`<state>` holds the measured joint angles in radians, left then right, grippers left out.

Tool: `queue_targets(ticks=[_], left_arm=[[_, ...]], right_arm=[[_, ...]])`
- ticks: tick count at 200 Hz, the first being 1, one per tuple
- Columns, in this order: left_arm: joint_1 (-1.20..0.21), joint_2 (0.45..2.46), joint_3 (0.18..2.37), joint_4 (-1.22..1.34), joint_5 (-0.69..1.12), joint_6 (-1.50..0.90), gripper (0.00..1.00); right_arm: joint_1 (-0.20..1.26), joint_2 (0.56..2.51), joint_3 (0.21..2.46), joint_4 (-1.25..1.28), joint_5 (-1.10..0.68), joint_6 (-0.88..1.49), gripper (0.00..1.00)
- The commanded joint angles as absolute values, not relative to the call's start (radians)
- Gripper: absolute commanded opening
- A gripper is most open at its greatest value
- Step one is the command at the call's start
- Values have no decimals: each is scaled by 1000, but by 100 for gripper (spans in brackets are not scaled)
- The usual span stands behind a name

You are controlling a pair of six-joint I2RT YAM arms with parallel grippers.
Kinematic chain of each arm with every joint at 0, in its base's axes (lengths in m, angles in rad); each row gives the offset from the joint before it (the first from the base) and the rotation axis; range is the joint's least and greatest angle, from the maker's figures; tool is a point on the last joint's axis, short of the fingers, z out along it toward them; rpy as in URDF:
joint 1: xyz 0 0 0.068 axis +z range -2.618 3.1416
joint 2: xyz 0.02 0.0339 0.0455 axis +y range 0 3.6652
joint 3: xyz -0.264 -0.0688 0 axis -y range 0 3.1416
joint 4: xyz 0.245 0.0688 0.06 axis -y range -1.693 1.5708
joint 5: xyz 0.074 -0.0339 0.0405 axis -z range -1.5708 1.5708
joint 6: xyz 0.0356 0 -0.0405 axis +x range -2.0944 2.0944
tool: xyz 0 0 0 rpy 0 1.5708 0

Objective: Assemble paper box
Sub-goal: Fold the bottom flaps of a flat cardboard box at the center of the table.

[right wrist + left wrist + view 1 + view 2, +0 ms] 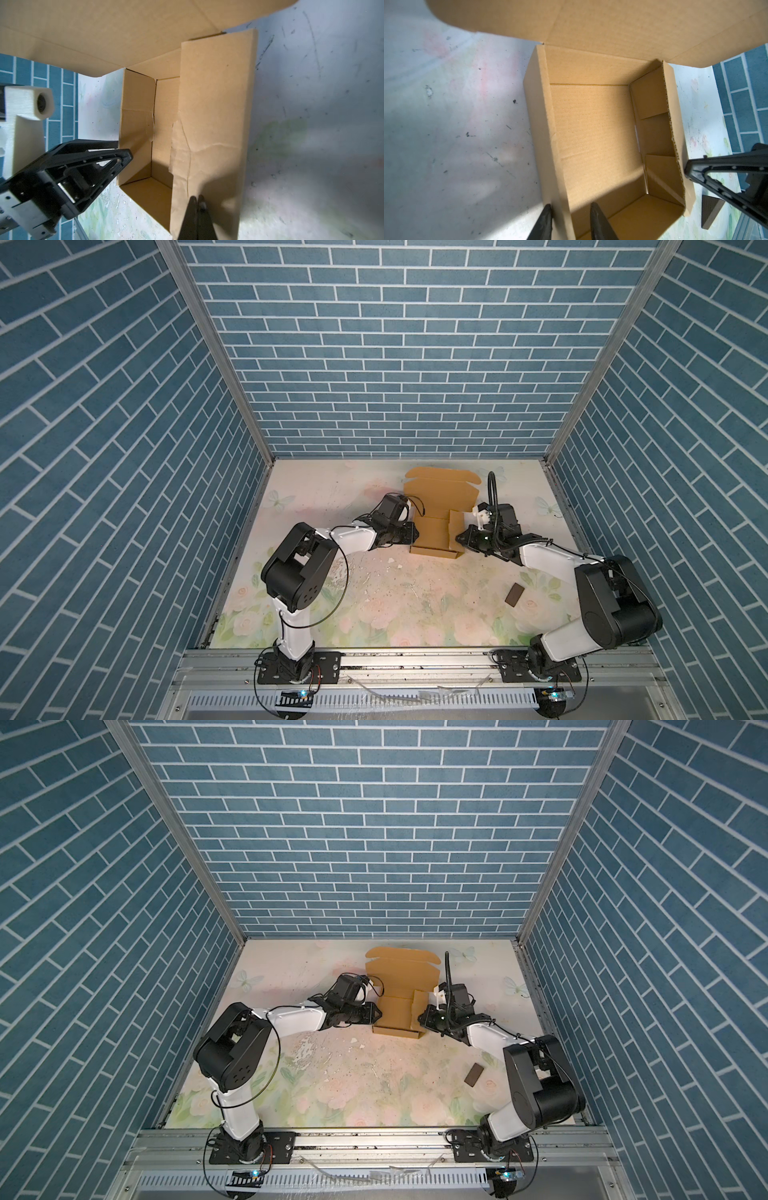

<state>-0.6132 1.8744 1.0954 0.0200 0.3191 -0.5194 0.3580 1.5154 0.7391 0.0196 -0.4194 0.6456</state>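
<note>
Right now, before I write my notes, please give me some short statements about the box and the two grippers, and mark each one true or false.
1. The lid of the paper box is closed. False: it stands open, towards the far wall.
2. The left gripper has one finger on each side of a box wall. True.
3. The right gripper is wide open. False: its fingers are together, at the box's side flap.
4. A small dark chip lies on the table, apart from the box. True.
</note>
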Motion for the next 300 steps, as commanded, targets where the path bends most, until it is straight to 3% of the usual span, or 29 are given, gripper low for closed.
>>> queue_targets(ticks=[1,116,147,174,220,300], left_arm=[[-620,1882,1117,26,327,-512,33],[-616,1885,1115,28,325,-515,33],[-615,1884,1115,28,325,-515,33],[-615,1885,1116,29,325,-515,33],[-615,1886,1114,29,325,-515,33],[-617,1890,1116,34,335,-514,33]], right_arm=[[357,1505,766,-179,-304,569,7],[360,1527,840,-304,-268,503,30],[350,1515,830,-295,-307,480,57],[331,1522,799,-210,-404,503,57],[324,1524,786,-121,-493,522,37],[328,1537,793,-69,-537,550,40]])
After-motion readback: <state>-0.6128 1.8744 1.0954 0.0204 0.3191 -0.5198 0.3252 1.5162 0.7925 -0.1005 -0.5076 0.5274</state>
